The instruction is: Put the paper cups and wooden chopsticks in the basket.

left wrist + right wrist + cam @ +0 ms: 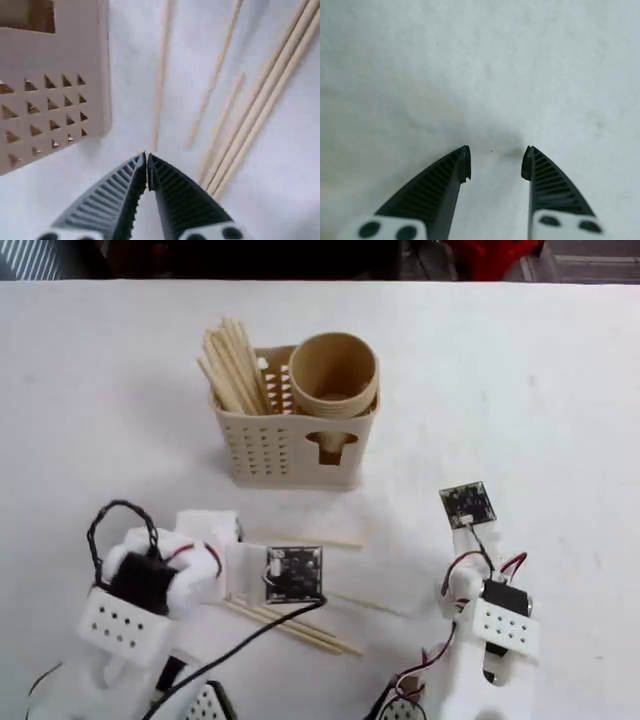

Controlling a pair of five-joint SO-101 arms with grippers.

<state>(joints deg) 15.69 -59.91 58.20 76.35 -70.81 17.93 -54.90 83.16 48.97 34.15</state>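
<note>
My left claw (147, 165) is pinched closed, seemingly on nothing, just beside the loose chopsticks (260, 105) on the tabletop (520, 370). The paper cups (333, 375) already sit in the basket (290, 445). My right claw (495, 162) hangs open.

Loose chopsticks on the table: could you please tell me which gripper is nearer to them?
Left. The left gripper sits shut just beside the loose chopsticks; the right gripper is open over bare table, farther off.

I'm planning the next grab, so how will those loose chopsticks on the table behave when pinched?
Probably stiff and light: the loose chopsticks are thin, straight wooden sticks. They may roll or skid on the smooth table. Several lie close side by side, so one pinch might drag neighbours.
</note>
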